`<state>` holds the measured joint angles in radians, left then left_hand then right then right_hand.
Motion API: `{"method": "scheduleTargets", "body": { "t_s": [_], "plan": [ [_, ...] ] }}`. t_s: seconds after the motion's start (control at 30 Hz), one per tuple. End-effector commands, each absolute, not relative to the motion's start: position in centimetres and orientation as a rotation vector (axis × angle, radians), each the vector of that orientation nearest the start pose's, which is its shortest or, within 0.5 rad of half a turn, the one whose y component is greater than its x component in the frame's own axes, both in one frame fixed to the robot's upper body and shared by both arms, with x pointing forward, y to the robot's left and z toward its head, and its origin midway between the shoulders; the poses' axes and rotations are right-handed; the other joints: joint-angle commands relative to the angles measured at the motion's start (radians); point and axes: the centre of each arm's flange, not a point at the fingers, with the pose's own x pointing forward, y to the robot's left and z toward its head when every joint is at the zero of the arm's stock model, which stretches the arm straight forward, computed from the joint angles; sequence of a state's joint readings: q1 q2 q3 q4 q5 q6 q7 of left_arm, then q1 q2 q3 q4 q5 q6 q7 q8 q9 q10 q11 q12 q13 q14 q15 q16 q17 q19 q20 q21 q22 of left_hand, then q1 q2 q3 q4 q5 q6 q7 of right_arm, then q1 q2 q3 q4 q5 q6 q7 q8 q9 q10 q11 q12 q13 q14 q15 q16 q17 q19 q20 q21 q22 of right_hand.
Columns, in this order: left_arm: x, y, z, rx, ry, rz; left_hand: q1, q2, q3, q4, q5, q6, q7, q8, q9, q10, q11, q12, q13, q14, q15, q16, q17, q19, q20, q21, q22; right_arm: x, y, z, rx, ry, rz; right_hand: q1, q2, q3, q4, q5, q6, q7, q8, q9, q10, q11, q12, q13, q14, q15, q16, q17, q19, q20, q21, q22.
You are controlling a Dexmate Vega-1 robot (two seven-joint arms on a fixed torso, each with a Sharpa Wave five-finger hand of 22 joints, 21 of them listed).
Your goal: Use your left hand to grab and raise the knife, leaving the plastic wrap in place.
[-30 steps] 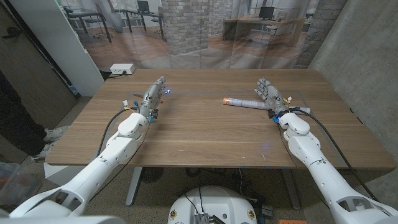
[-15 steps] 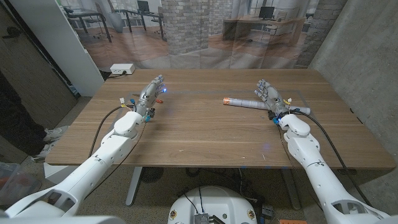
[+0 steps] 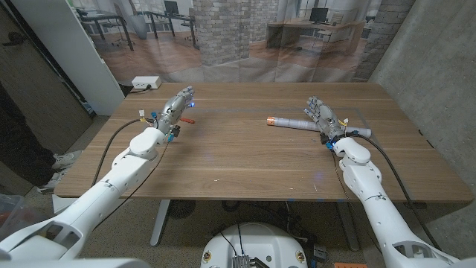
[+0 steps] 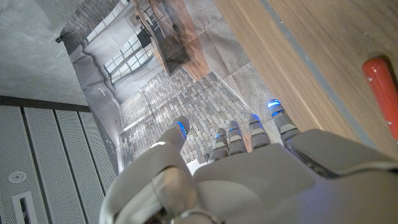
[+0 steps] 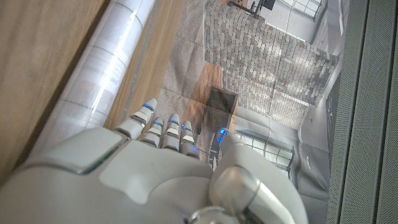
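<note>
Well, the wooden table (image 3: 238, 160) is big and brown. 2 hands are over its far part, well apart. The left hand (image 3: 176, 106) has its fingers stretched out and holds nothing. The right hand (image 3: 320, 115) is loose too, fingers straight, just beside the wrap (image 3: 285, 121), a long roll lying on the table. The knife (image 4: 381, 86) shows just its red handle, lying on the table close beside the left hand.

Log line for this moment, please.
left hand open, holds nothing | red knife handle on wooden table, ungripped | orange-capped plastic wrap roll by open right hand | lift not yet done
</note>
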<state>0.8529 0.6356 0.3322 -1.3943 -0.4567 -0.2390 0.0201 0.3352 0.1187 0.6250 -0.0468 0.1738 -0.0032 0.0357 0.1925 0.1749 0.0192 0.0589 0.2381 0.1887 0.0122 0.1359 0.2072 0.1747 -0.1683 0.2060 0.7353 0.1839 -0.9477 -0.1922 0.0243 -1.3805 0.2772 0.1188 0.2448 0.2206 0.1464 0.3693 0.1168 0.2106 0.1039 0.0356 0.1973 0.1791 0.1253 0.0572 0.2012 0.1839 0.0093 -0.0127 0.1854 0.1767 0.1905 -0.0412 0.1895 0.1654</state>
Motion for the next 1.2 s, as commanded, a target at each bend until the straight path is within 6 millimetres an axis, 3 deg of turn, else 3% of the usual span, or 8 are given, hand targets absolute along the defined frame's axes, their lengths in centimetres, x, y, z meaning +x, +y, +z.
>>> {"method": "scheduleTargets", "body": {
  "t_s": [0.03, 1.2],
  "plan": [
    [63.3, 33.8, 2.8, 0.362, -0.635, -0.117, 0.014, 0.003, 0.001, -0.011, -0.001, 0.009, 0.001, 0.005, 0.001, 0.012, 0.002, 0.009, 0.006, 0.012, 0.003, 0.007, 0.004, 0.007, 0.004, -0.001, 0.004, 64.6, -28.9, -4.3, 0.033, -0.567, 0.189, 0.011, 0.003, 0.006, -0.004, -0.001, 0.014, 0.001, 0.008, 0.006, 0.010, -0.003, 0.006, 0.003, 0.006, 0.000, 0.008, 0.003, 0.010, -0.037, 0.008, 0.004],
    [62.7, 34.7, 8.1, 0.670, -0.600, -0.129, 0.026, 0.015, -0.004, -0.028, -0.001, 0.019, 0.002, 0.002, 0.002, 0.018, 0.001, 0.006, 0.007, 0.019, -0.003, 0.005, 0.006, 0.015, 0.006, -0.005, 0.005, 66.0, -28.9, -4.1, 0.035, -0.562, 0.183, 0.017, 0.001, 0.014, -0.011, -0.007, 0.025, 0.004, 0.005, 0.006, 0.020, 0.005, 0.002, 0.003, 0.012, 0.005, 0.005, 0.004, 0.014, -0.035, 0.007, 0.004]
  ]
}}
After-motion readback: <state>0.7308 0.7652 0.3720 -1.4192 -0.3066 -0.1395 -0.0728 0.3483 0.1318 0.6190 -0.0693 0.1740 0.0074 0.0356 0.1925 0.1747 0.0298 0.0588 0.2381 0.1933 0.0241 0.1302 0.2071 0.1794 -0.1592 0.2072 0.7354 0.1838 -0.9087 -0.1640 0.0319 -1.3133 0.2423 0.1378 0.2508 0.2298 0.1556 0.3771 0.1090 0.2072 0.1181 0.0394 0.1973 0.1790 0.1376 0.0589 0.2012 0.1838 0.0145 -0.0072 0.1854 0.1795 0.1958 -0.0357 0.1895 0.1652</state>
